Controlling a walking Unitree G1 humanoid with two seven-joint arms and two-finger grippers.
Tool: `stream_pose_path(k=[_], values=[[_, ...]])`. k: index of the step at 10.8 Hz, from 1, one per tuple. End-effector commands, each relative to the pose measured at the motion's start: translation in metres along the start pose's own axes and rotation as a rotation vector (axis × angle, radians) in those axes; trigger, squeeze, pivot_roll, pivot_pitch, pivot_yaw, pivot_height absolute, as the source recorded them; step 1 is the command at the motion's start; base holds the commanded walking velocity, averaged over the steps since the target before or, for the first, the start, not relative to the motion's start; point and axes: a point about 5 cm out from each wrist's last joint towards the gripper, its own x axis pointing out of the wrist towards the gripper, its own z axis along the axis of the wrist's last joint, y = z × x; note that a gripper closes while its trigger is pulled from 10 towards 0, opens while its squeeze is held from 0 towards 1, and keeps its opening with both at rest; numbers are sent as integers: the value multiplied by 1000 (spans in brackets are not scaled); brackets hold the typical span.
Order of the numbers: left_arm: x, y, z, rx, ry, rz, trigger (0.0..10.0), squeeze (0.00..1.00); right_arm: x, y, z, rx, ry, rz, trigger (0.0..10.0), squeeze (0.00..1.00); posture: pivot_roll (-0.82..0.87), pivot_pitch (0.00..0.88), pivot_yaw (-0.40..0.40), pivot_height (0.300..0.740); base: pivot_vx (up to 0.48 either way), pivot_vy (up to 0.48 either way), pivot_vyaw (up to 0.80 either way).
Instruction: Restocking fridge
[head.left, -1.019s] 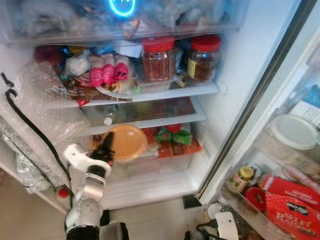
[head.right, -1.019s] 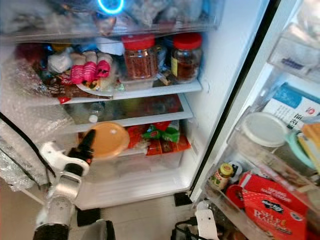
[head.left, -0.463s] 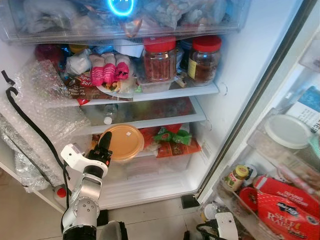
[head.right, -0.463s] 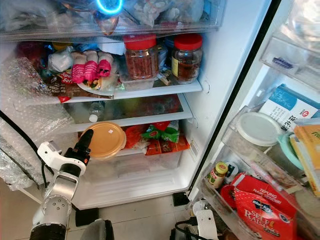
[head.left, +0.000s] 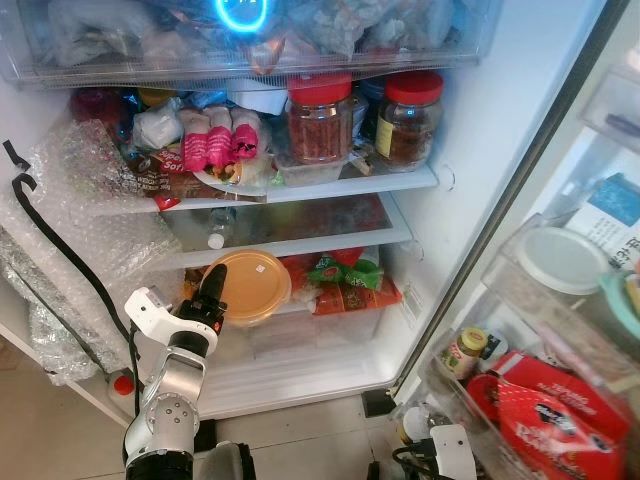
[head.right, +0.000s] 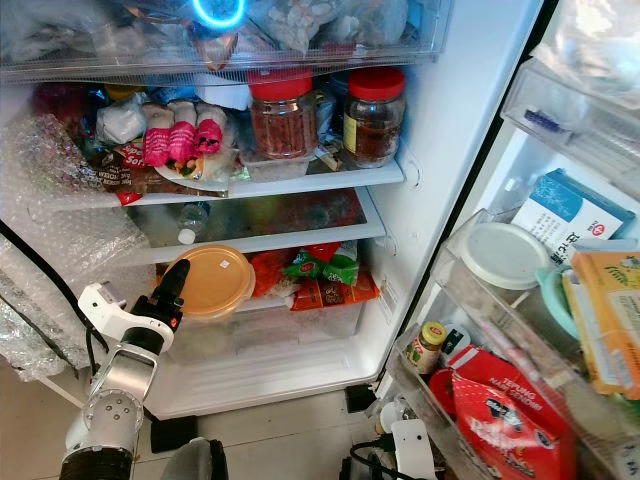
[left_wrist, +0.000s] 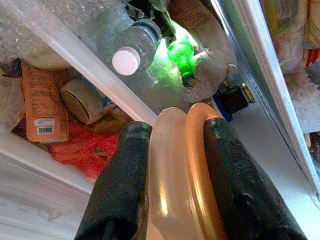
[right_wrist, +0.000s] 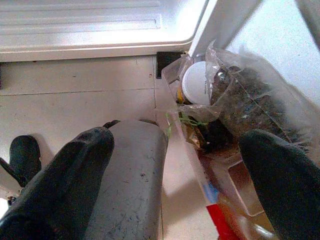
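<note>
A round tub with an orange lid (head.left: 250, 286) is tilted at the front of the fridge's lower level, just under the glass shelf (head.left: 300, 243). My left gripper (head.left: 211, 296) reaches up from below left and is shut on the tub's near rim. In the left wrist view the two black fingers (left_wrist: 123, 186) clamp the tub (left_wrist: 183, 165) edge-on, with a water bottle (left_wrist: 131, 49) and a green bottle beyond. My right gripper (right_wrist: 175, 172) hangs low by the floor near the door's foot, its fingers (right_wrist: 75, 175) spread wide around nothing.
Two red-lidded jars (head.left: 318, 117) and pink packets (head.left: 216, 148) crowd the upper shelf. Red and green packets (head.left: 345, 280) lie right of the tub. Bubble wrap and a black cable (head.left: 70, 262) hang at the left. The open door's bins (head.left: 560, 300) stand full at the right.
The blur has cleared and the camera has shifted a little. My left gripper still holds the tub at nearly the same spot.
</note>
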Motion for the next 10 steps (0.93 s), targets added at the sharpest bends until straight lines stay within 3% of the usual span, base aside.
stream_pose_path(k=[1, 10], values=[[0, -4, 1, -7, 1, -25, 10000, 0, -8, 9, -35, 6, 141, 27, 10000, 0, -166, 71, -7, 631, 0, 0, 0], [0, -7, -4, -5, 23, -47, 10000, 0, -9, 9, -35, 5, 144, 31, 10000, 0, -167, 61, -7, 631, 0, 0, 0]])
